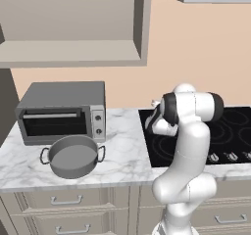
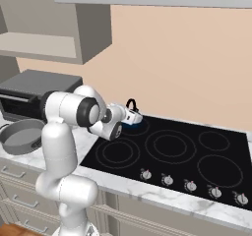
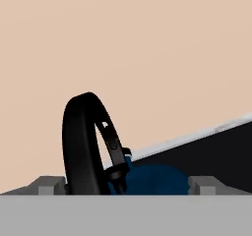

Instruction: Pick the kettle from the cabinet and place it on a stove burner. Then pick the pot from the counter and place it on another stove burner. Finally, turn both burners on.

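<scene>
Jaws spread wide around kettle (image 3: 147,180) in hand view, pot (image 1: 73,155) beside toaster oven (image 1: 61,111) on counter (image 1: 122,155)

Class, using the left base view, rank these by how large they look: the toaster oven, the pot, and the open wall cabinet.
Largest to smallest as seen:
1. cabinet, cut off by the frame edges
2. toaster oven
3. pot
The pot sits nearer the camera than the oven, so its true size is somewhat flattered.
</scene>
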